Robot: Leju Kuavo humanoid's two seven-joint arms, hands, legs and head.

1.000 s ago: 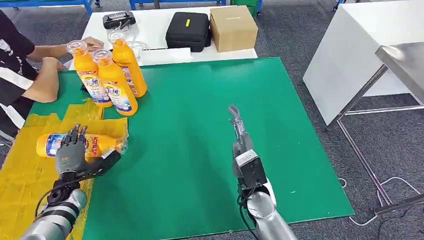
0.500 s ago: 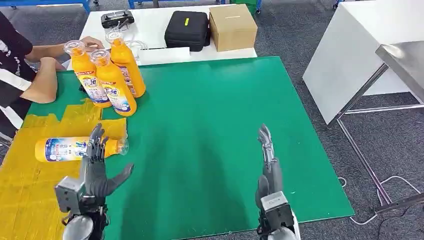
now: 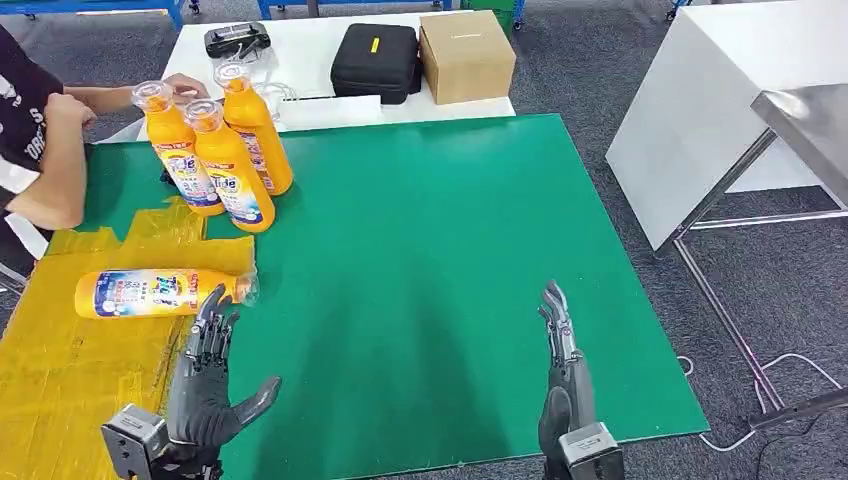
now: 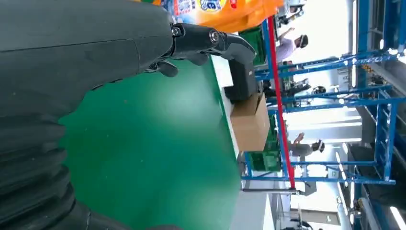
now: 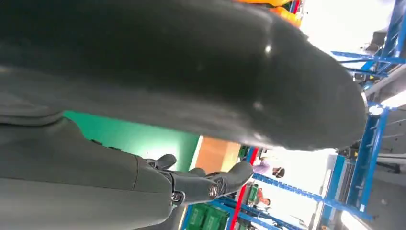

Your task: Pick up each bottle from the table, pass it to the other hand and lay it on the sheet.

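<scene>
One orange bottle (image 3: 160,292) lies on its side on the yellow sheet (image 3: 70,350) at the table's left. Three more orange bottles (image 3: 225,160) stand upright together at the back left of the green table (image 3: 420,260). My left hand (image 3: 207,385) is open with fingers spread, high at the front edge, a short way in front of the lying bottle and holding nothing. My right hand (image 3: 562,365) is open too, fingers straight, near the front right of the table. The left wrist view shows dark fingers (image 4: 210,40) over green cloth and an orange bottle (image 4: 225,9).
A person's arm (image 3: 55,160) reaches in at the far left beside the standing bottles. Behind the green table a white table holds a black case (image 3: 375,60), a cardboard box (image 3: 465,55) and a black controller (image 3: 237,40). A white bench (image 3: 700,130) stands right.
Both my hands have pulled back toward the front edge of the table. The left hand has moved away from the lying bottle, which stays on the sheet. The person's arm moved.
</scene>
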